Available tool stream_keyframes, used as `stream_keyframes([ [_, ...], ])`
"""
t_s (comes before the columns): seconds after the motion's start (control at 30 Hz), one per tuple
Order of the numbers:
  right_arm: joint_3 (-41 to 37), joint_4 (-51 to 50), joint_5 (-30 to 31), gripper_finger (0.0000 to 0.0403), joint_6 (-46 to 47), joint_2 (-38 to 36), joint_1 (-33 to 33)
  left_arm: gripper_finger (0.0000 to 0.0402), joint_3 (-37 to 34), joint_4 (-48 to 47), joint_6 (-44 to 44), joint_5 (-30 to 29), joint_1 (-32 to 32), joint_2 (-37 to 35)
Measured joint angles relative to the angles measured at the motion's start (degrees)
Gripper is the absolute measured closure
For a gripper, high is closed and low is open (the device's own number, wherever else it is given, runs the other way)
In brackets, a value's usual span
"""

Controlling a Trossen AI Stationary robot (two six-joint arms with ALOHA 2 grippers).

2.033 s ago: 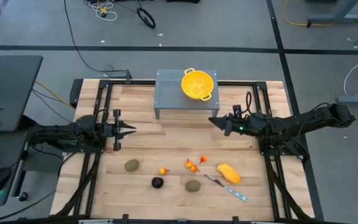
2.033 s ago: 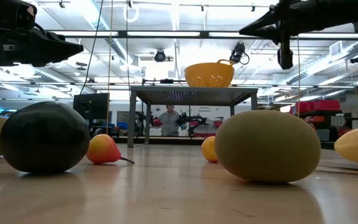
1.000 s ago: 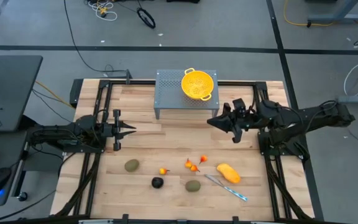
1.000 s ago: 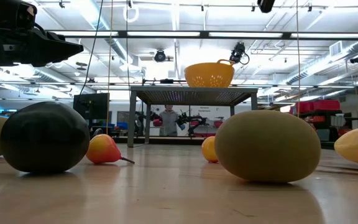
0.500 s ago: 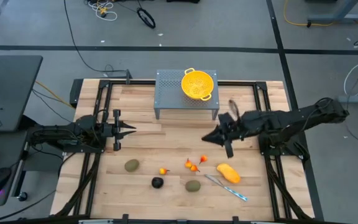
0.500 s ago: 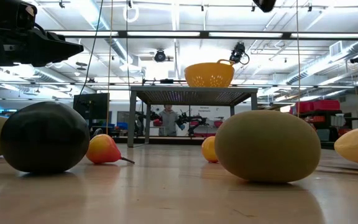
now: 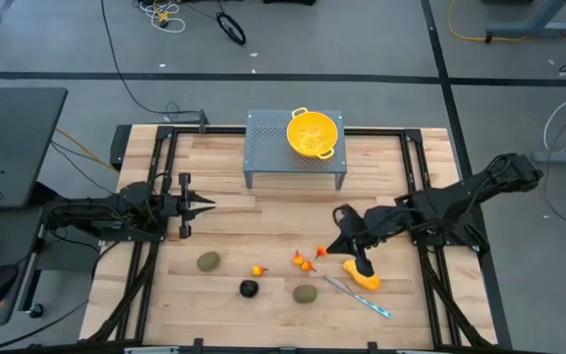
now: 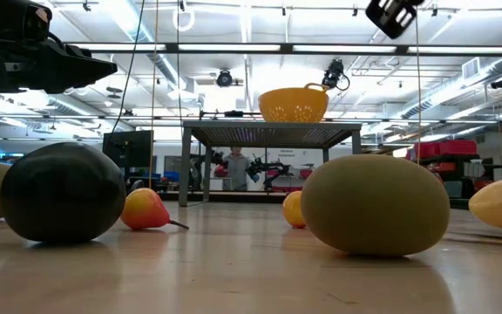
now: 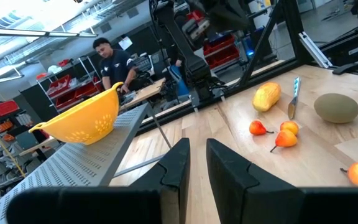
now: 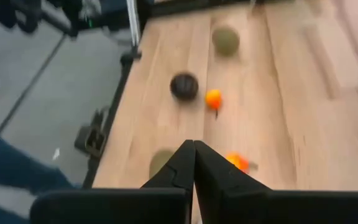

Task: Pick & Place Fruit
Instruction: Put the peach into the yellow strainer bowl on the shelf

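A: From above, where is the right pincer (image 7: 340,246)?

B: Reached out high over the table (image 7: 263,221), fingers pressed together, empty, just beside the yellow-orange fruit (image 7: 362,274).

A: And its wrist view?

B: It alone looks past the tips: dark ball (image 10: 184,86) and orange piece (image 10: 213,98) lie ahead.

A: The left pincer (image 7: 204,205)?

B: Level at its side, fingers a sliver apart, well apart from the fruit.

Overhead, table-level and two wrist cameras share the table (image 7: 263,221).
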Motion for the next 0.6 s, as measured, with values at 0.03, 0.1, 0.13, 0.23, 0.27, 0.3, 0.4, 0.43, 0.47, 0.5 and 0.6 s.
stream_keyframes([
  [0.03,0.0,-1.1,-0.5,0.0390,0.0,0.0,0.0,0.0338,0.0,0.0,0.0,0.0,0.0,0.0],
  [0.1,0.0,-2.9,-1.4,0.0387,0.0,0.0,0.0,0.0338,0.0,0.0,0.0,0.0,0.0,0.0],
  [0.13,0.0,-3.8,-1.7,0.0385,-0.2,0.0,0.0,0.0338,0.0,0.0,0.0,0.0,0.0,0.0],
  [0.23,0.0,-5.3,-4.0,0.0377,-0.6,0.0,-0.1,0.0338,0.0,0.0,0.0,0.0,0.0,0.0],
  [0.27,0.0,-5.9,-4.6,0.0372,-0.8,0.0,-0.2,0.0338,0.0,0.0,0.0,0.0,0.0,0.0],
  [0.3,0.0,-6.5,-5.3,0.0367,-0.9,0.0,-0.3,0.0338,0.0,0.0,0.0,0.0,0.0,0.0],
  [0.4,0.0,-8.2,-7.8,0.0346,-0.9,0.0,-1.0,0.0338,0.0,0.0,0.0,0.0,0.0,0.0],
  [0.43,0.0,-8.7,-8.7,0.0337,-0.9,0.0,-1.3,0.0338,0.0,0.0,0.0,0.0,0.0,0.0],
  [0.47,0.0,-9.4,-9.3,0.0328,-1.0,0.0,-1.6,0.0338,0.0,0.0,0.0,0.0,0.0,0.0],
  [0.5,0.0,-10.0,-9.7,0.0319,-1.1,0.1,-2.0,0.0338,0.0,0.0,0.0,0.0,0.0,0.0],
  [0.6,0.0,-10.7,-9.9,0.0290,-1.5,0.3,-2.4,0.0338,0.0,0.0,0.0,0.0,0.0,0.0],
])
